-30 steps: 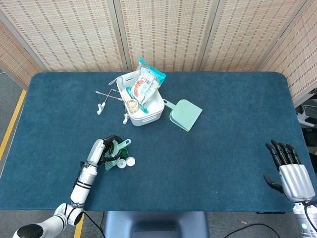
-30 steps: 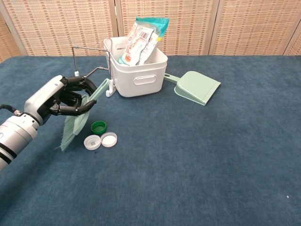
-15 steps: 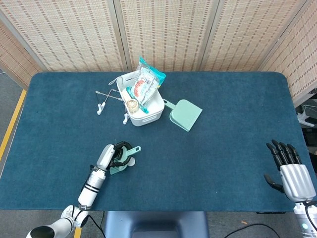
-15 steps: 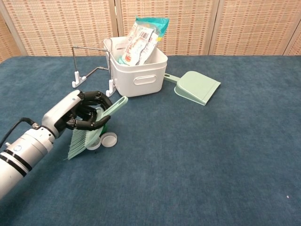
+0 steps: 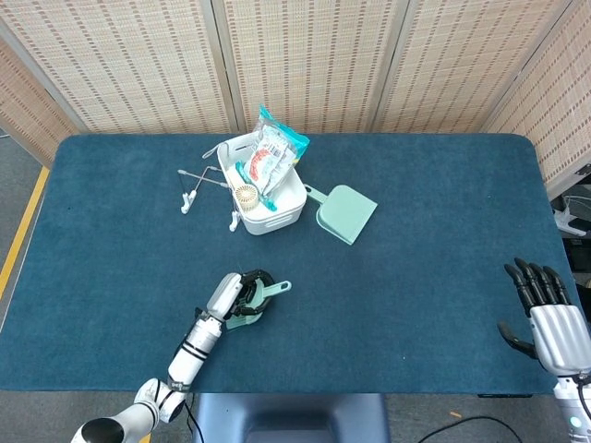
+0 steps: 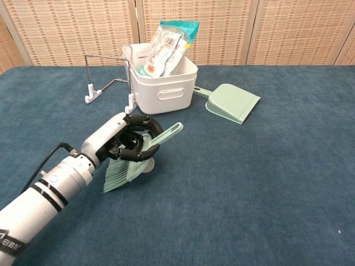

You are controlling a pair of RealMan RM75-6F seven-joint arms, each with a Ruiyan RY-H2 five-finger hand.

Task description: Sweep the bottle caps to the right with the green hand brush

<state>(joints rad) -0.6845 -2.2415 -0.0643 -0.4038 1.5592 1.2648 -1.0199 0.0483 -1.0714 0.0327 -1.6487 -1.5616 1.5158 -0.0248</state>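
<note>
My left hand (image 6: 126, 143) (image 5: 233, 293) grips the green hand brush (image 6: 145, 152) (image 5: 257, 302) near the front of the table, left of centre. Its bristles (image 6: 117, 175) point down to the cloth and its handle (image 6: 171, 131) slants up to the right. One white bottle cap (image 6: 147, 167) peeks out just right of the bristles; the other caps are hidden behind the brush and hand. My right hand (image 5: 548, 321) hangs open at the table's front right corner, away from everything.
A white basket (image 6: 164, 92) (image 5: 277, 210) stuffed with packets stands at the back, a wire rack (image 6: 102, 88) to its left. A pale green dustpan (image 6: 233, 103) (image 5: 344, 213) lies to its right. The blue tablecloth (image 6: 249, 183) stretches to the right.
My left hand has carried the brush steadily rightward along the cloth, over where the caps lay. The green cap and one white cap are now out of sight. The right hand barely moved.
</note>
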